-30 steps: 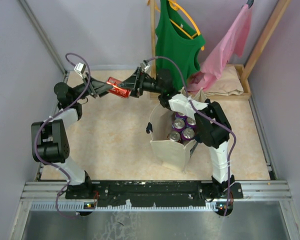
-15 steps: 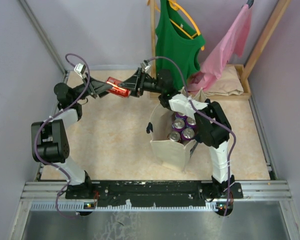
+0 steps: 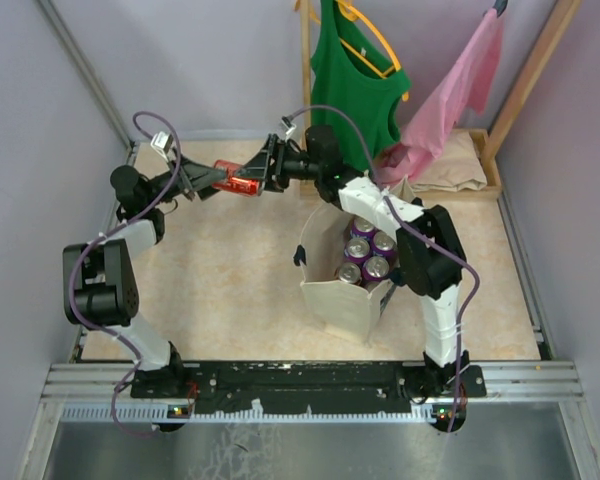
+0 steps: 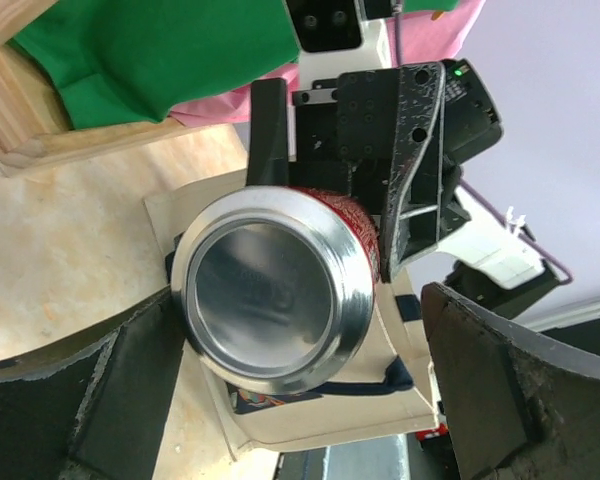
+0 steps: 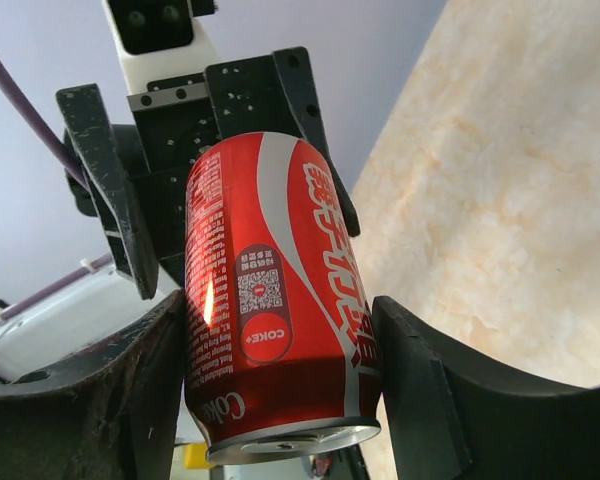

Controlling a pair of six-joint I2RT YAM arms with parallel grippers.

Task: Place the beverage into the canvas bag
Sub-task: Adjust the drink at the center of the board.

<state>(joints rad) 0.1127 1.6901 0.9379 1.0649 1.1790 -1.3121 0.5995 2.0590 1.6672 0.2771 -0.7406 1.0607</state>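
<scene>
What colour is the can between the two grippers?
The can is red with white lettering; best seen in the right wrist view.

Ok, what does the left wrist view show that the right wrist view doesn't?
Only left wrist: the silver base of the can, the canvas bag behind, the green tank top and pink cloth. Only right wrist: the can's printed side with its QR code. Both: the can, the right pincer shut on it, the left pincer open around it, and tabletop.

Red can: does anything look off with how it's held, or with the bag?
Nothing damaged or spilled. The red can lies sideways in mid-air, clamped by the right hand, while the left hand stands open around its base. The canvas bag stands upright.
</scene>
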